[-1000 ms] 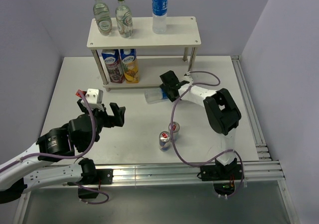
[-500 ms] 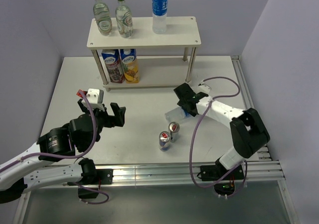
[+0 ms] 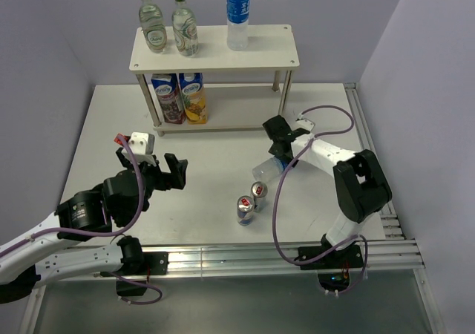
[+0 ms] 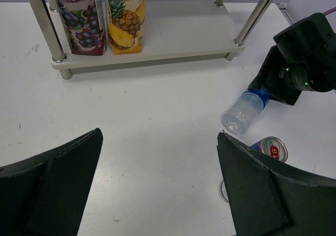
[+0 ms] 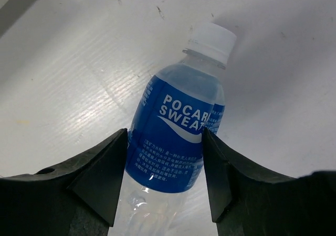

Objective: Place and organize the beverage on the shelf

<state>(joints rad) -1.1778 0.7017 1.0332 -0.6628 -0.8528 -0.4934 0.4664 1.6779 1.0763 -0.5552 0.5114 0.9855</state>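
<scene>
My right gripper [image 3: 280,153] [image 5: 165,133] is shut on a clear Pocari Sweat bottle [image 3: 264,171] [image 5: 181,110] with a blue label and white cap. It holds the bottle tilted, low over the table, in front of the shelf's right end. The bottle also shows in the left wrist view [image 4: 243,111]. The cream two-tier shelf stands at the back. Its top board carries two green glass bottles [image 3: 152,24] and an upright Pocari bottle [image 3: 237,13]. Two juice cartons [image 3: 180,96] [image 4: 102,15] stand on its lower board [image 3: 241,110]. My left gripper [image 3: 172,172] [image 4: 160,136] is open and empty.
Two red-and-silver cans [image 3: 245,210] [image 3: 259,191] stand on the white table near the middle front; one shows in the left wrist view [image 4: 270,148]. Grey walls close in the table at the back and sides. An aluminium rail [image 3: 371,171] runs along the right edge.
My right gripper has carried the Pocari bottle from near the shelf's front toward the right and nearer, close to the cans. The left arm has not moved.
</scene>
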